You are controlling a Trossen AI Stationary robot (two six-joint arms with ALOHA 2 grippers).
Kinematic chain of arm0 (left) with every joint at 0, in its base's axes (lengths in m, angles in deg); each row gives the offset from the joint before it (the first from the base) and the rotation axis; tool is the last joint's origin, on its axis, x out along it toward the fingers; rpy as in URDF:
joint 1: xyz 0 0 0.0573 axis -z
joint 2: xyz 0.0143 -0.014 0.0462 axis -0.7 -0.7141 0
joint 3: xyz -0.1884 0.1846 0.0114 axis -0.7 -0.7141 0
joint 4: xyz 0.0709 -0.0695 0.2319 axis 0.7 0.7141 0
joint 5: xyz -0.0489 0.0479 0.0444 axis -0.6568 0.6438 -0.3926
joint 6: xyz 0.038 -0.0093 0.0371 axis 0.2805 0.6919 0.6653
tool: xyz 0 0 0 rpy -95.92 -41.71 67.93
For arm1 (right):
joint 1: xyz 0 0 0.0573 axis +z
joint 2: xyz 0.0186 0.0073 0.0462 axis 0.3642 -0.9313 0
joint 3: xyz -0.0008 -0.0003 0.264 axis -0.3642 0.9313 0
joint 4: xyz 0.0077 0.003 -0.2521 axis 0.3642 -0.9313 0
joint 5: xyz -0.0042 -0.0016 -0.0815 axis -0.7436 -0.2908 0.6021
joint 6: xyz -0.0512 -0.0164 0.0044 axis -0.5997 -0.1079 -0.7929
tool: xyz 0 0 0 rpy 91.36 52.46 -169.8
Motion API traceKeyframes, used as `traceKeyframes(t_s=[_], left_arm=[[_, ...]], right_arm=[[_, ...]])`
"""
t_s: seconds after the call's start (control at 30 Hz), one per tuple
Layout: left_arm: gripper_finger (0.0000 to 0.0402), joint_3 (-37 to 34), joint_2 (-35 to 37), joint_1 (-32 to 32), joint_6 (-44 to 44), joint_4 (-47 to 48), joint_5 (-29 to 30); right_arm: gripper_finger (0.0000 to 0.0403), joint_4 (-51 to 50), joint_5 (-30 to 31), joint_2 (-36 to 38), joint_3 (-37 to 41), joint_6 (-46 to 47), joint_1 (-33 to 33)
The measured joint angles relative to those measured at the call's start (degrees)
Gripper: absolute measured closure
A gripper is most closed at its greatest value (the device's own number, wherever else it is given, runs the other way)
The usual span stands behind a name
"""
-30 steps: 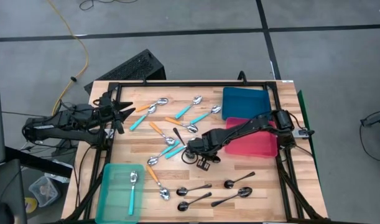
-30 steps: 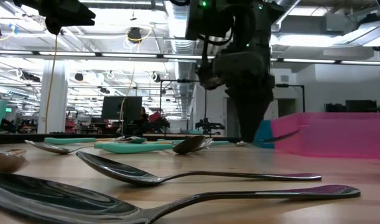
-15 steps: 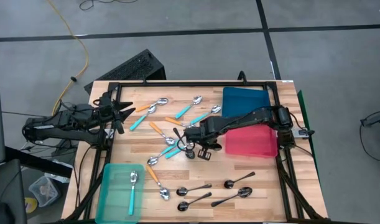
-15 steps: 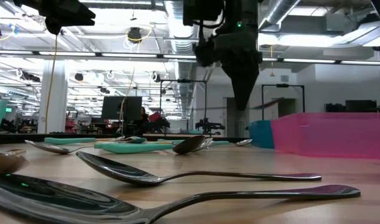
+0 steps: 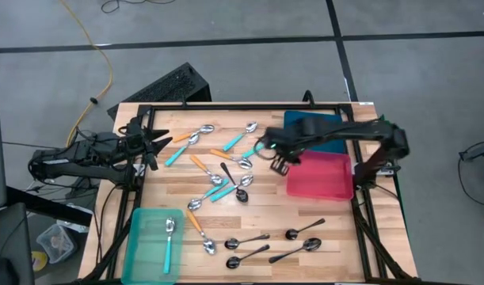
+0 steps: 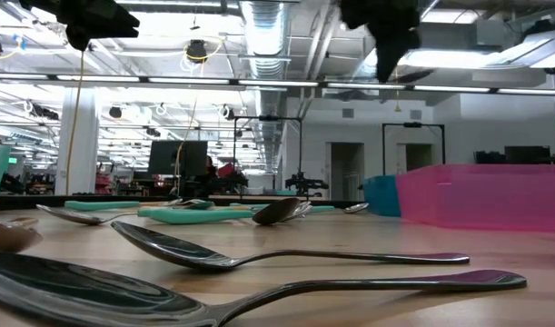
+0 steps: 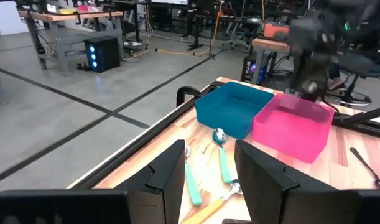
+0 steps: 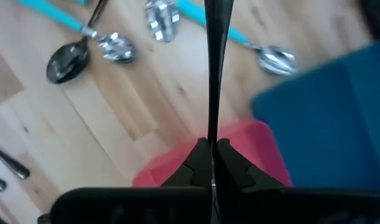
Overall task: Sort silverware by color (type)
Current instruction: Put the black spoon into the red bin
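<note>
The right end effector [image 8: 211, 163] is pinched tight on a dark metal spoon [image 8: 213, 68], raised near the pink bin [image 5: 319, 176] and blue bin [image 5: 314, 131]. A second ago it sat lower, mid-tabletop. The left end effector [image 7: 208, 177] waits half open at the left edge. Other spoons [image 5: 249, 241] lie scattered on the wooden tabletop [image 5: 337, 237]; a teal-handled spoon [image 5: 169, 241] lies in the teal bin [image 5: 139, 245].

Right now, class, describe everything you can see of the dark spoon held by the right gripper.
The dark spoon is slim, all dark metal, its handle pinched between the shut fingers of the right gripper. Only the handle shows clearly, a thin straight bar running out from the fingertips. It hangs in the air over the table, near the edge of the pink bin and blue bin, touching only the gripper.
</note>
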Motion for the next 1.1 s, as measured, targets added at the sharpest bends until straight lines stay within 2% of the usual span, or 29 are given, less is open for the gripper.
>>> traceKeyframes(t_s=[0.27, 0.47, 0.73, 1.1], left_arm=[[0.0278, 0.00, 0.00, -0.02, -0.02, 0.00, -0.02], [0.0278, 0.00, 0.00, 0.00, -0.02, 0.02, -0.02], [0.0278, 0.00, 0.00, -0.01, -0.97, 0.00, -0.42], [0.0278, 0.00, 0.00, 0.00, -1.64, 0.02, -0.59]], right_arm=[[0.0381, -1.09, 1.55, 15.09, 13.10, 12.79, -2.49], [0.0381, 0.32, 1.67, 21.93, 22.88, 22.49, -0.27], [0.0381, 5.07, 1.06, 23.49, 34.41, 30.63, 4.75], [0.0381, 18.41, -2.09, 23.57, 47.63, 30.98, 8.62]])
